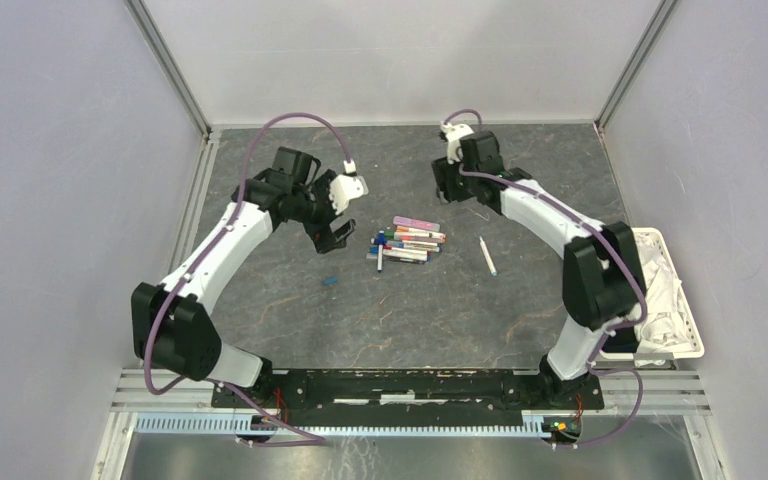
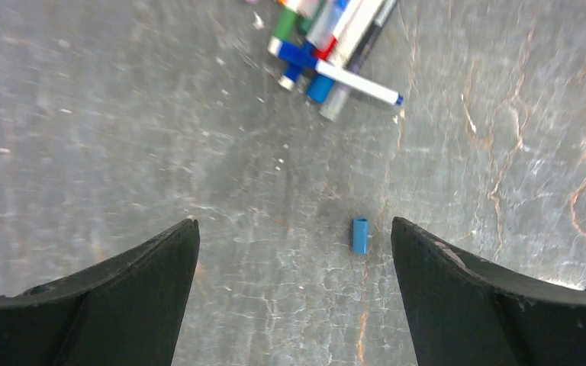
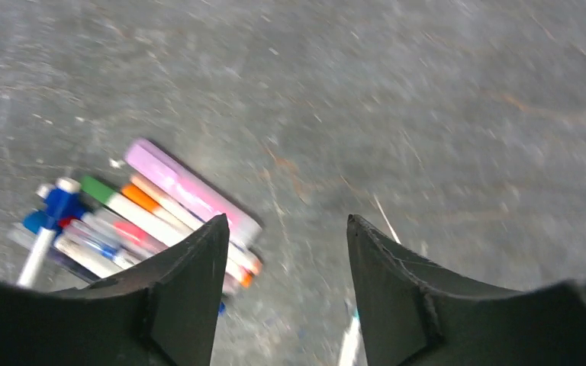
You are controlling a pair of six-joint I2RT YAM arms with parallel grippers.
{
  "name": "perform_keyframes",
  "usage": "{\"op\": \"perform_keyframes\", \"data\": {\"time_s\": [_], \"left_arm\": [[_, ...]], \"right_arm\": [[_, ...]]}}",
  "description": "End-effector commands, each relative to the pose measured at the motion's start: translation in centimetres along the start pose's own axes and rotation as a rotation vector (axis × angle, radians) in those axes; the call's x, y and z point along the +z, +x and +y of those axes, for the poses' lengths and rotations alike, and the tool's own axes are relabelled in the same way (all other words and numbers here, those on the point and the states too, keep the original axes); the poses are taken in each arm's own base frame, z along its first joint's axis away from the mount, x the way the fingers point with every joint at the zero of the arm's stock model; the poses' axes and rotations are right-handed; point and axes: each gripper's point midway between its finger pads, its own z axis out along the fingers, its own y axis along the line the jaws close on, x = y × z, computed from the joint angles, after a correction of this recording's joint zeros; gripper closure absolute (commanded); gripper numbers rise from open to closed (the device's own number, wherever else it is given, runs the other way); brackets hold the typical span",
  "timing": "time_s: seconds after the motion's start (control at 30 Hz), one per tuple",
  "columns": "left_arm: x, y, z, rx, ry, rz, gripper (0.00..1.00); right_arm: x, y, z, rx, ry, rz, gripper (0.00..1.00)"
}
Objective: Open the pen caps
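A pile of white-barrelled pens (image 1: 407,241) with coloured ends lies mid-table; it also shows in the left wrist view (image 2: 328,53) and the right wrist view (image 3: 152,221). One uncapped pen (image 1: 487,256) lies alone to the right of the pile. A small blue pen cap (image 1: 329,281) lies loose on the table; in the left wrist view the cap (image 2: 360,235) is just inside the right finger. My left gripper (image 1: 334,236) is open and empty, left of the pile. My right gripper (image 1: 444,190) is open and empty, behind the pile (image 3: 286,221).
A white basket (image 1: 695,335) holding white cloth stands at the right table edge beside the right arm. The dark stone-patterned table is bounded by grey walls at the back and sides.
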Motion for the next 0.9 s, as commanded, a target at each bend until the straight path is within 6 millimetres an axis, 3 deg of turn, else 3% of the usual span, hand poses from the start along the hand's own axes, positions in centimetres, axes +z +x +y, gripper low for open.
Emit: {"op": "perform_keyframes", "data": {"time_s": [0.0,0.13,0.33,0.87], "left_arm": [[-4.5,-3.8,-0.2,-0.087,-0.021,-0.083,0.0],[-7.0,-5.4,0.6,-0.072,-0.095,-0.131,0.0],[-8.9,-6.4,0.9,-0.078,-0.156,-0.18,0.0],[-8.2,-6.0,0.2,-0.109,-0.081,-0.135,0.0]], "right_arm": [[2.9,-1.1,3.8,-0.121,-0.152,0.036,0.34],[5.5,-1.2,5.8,-0.187,-0.205,0.073,0.28],[7.8,0.5,8.0,-0.263,-0.242,0.134,0.26],[8.8,6.5,7.0,-0.276,-0.224,0.248,0.39]]}}
